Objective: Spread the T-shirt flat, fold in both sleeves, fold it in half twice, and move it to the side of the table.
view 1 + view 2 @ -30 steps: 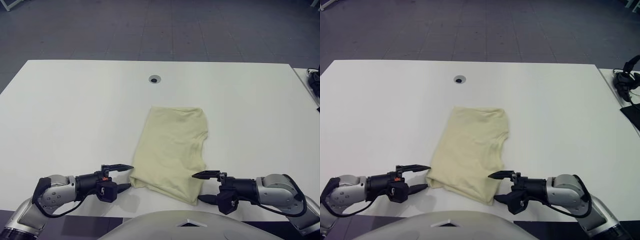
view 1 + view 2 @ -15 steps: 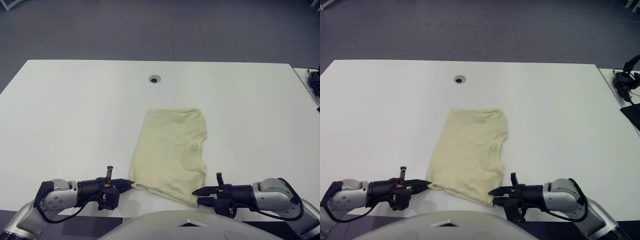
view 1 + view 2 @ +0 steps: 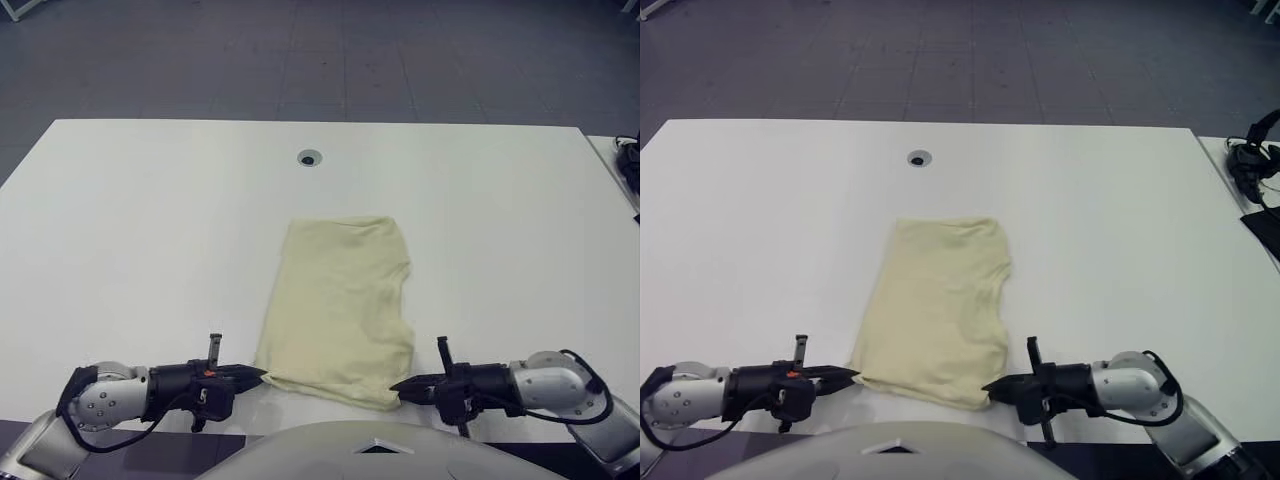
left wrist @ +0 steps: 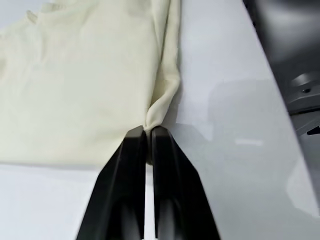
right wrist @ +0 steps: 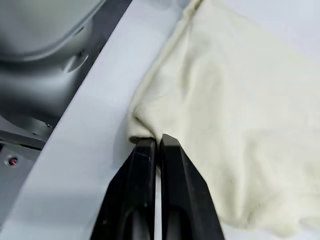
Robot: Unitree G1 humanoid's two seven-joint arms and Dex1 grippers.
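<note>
A pale yellow T-shirt (image 3: 340,300) lies folded into one long panel on the white worktop (image 3: 150,220). It sits in the middle from left to right, with its near end close to the near edge. The cloth is soft and lightly creased, its far edge slightly wavy. Its right edge curves inward about halfway along.

The left gripper (image 3: 255,374) is at the near-left corner, jaws clenched on a pinched-up fold of the cloth. The right gripper (image 3: 398,387) is at the near-right corner, jaws likewise clamped on the rolled hem there. Both lie low against the worktop and point inward toward each other.

The very tips of both corners are hidden between the jaws. The sleeves are tucked out of sight, and it is hard to make out which end holds the collar.

The long axis of the panel runs from near to far. It leans a little, so the far end sits slightly to the right of the near end. The near end is the wider one. A small round hole (image 3: 309,158) sits in the worktop beyond the far end, well apart from the cloth.
</note>
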